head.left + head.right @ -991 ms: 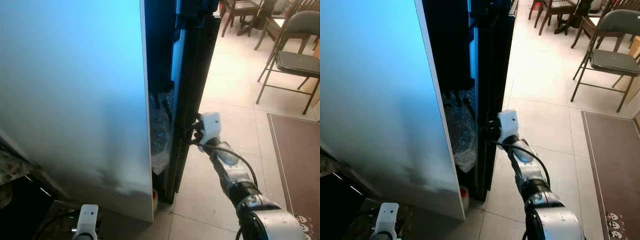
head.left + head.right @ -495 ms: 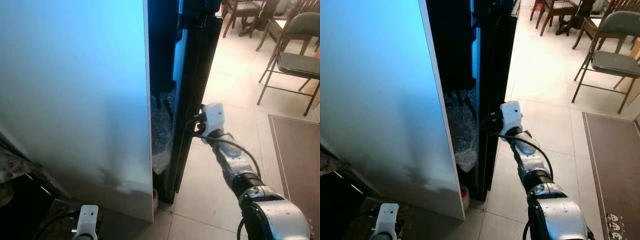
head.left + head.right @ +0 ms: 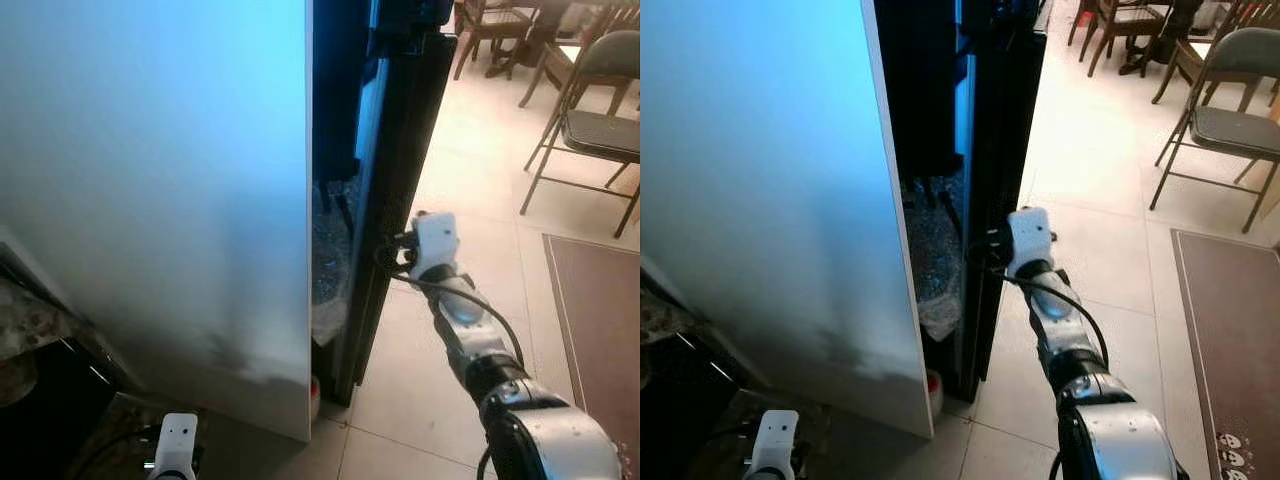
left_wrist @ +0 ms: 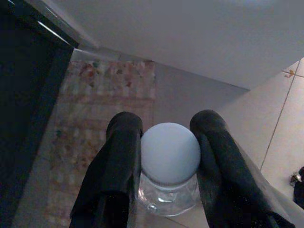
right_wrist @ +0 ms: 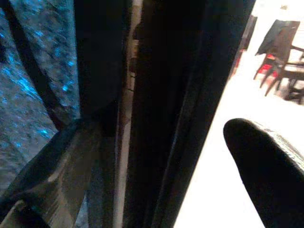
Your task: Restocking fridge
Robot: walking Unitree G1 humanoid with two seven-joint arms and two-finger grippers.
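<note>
Fridge, tall and pale-sided, standing at the robot's left with its dark door swung partly out, edge toward the camera; clear plastic bag visible in the gap between cabinet and door, low down. Right gripper reaching forward from the silver arm to the door's edge; fingers spread wide, one black finger on the outer, room side of the door and the other on the inner side, straddling the edge; contact with the door not clear. Left gripper well above the floor beside the fridge, pinching a bottle by its pale round cap, clear neck just below. Folding chair and dining chairs well apart on the tiled floor; brown rug at far right.
</note>
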